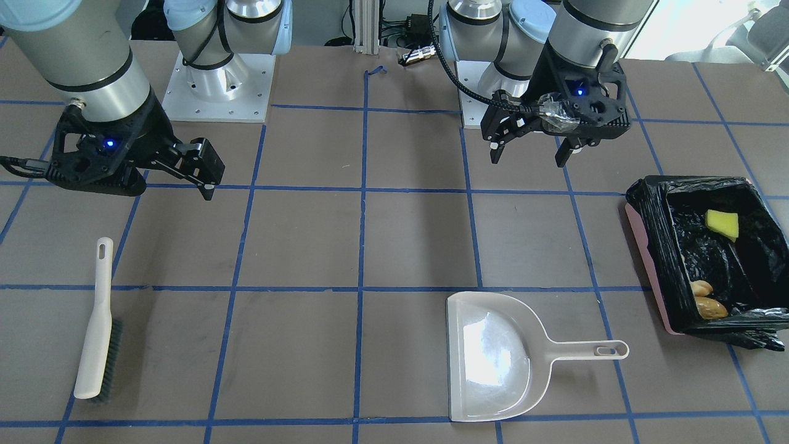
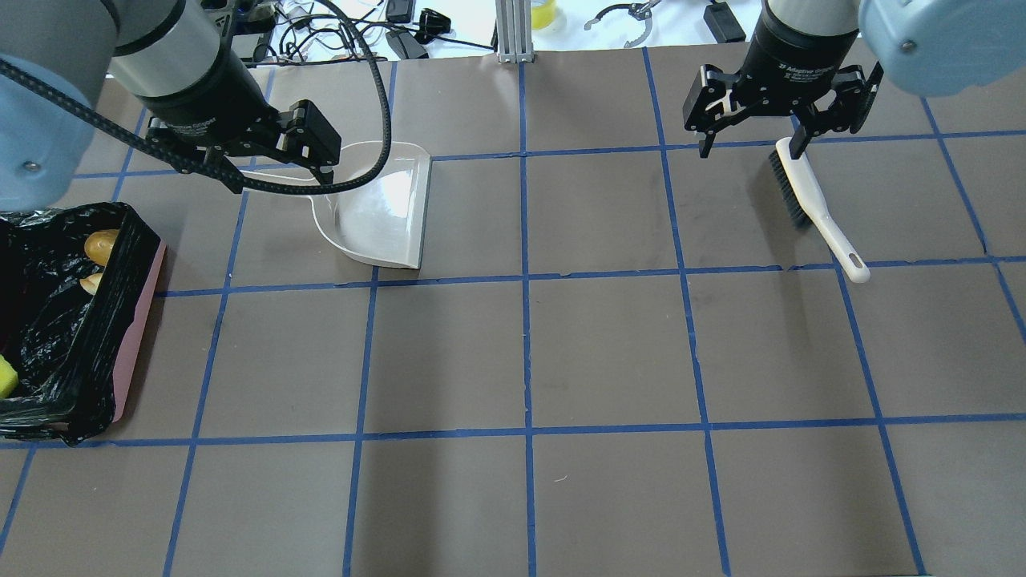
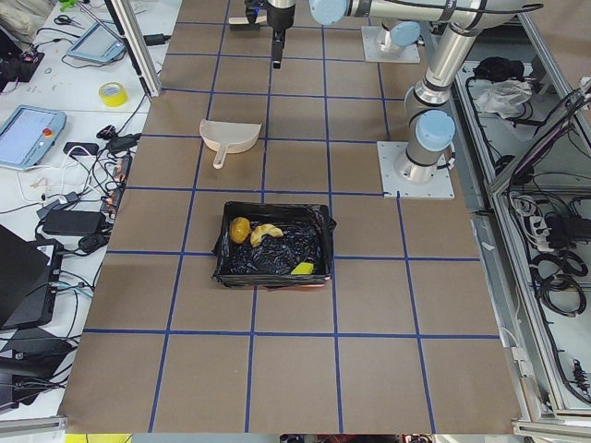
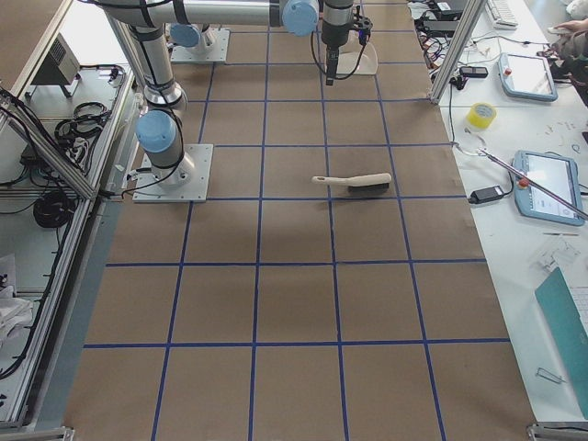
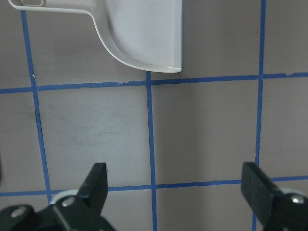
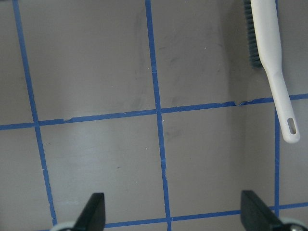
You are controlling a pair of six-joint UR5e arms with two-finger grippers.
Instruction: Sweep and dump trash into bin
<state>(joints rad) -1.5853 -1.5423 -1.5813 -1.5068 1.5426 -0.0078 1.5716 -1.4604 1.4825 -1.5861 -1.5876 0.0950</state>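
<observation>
The bin (image 1: 647,209) is a pink box lined with a black bag, at the table's left end, also in the overhead view (image 2: 136,320). Inside it lie the yellow-green sponge piece (image 1: 722,224), the golden-brown lump (image 1: 710,308) and the pale curled scrap (image 1: 701,287). My left gripper (image 1: 527,161) is open and empty, held above the table near the beige dustpan (image 2: 377,208). My right gripper (image 2: 749,152) is open and empty, above bare table near the handle end of the white brush (image 2: 813,200).
The dustpan (image 1: 493,357) lies flat, its handle toward the bin. The brush (image 1: 95,320) lies flat on its side on the right half. The brown table (image 2: 529,353) has a blue tape grid. Cables and gear lie beyond the far edge.
</observation>
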